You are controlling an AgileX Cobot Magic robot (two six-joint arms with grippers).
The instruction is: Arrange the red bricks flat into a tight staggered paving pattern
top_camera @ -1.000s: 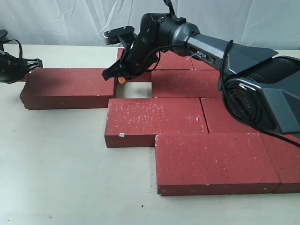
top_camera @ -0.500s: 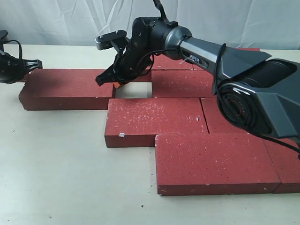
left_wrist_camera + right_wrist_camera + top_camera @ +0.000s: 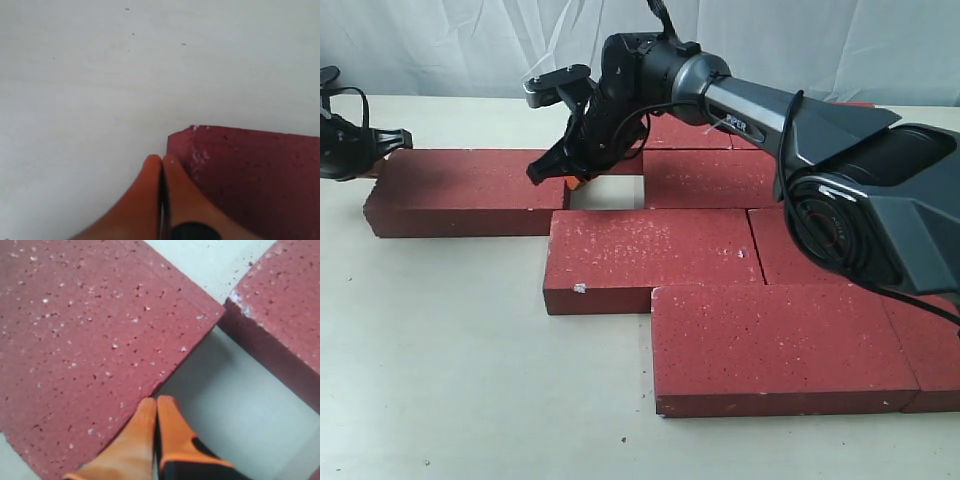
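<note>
Dark red speckled rectangular paver bricks [image 3: 650, 258] flat, staggered (leftmost brick [image 3: 465, 188] apart). Right gripper [image 3: 157, 405] pinched together at its edge; left gripper [image 3: 161, 162] likewise.

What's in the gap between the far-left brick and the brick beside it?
Only bare table, seen in the exterior view, with the right gripper at its edge.

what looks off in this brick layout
The far-left brick sits apart from its row: bare table shows between its end and the next brick. The other bricks lie close together.
</note>
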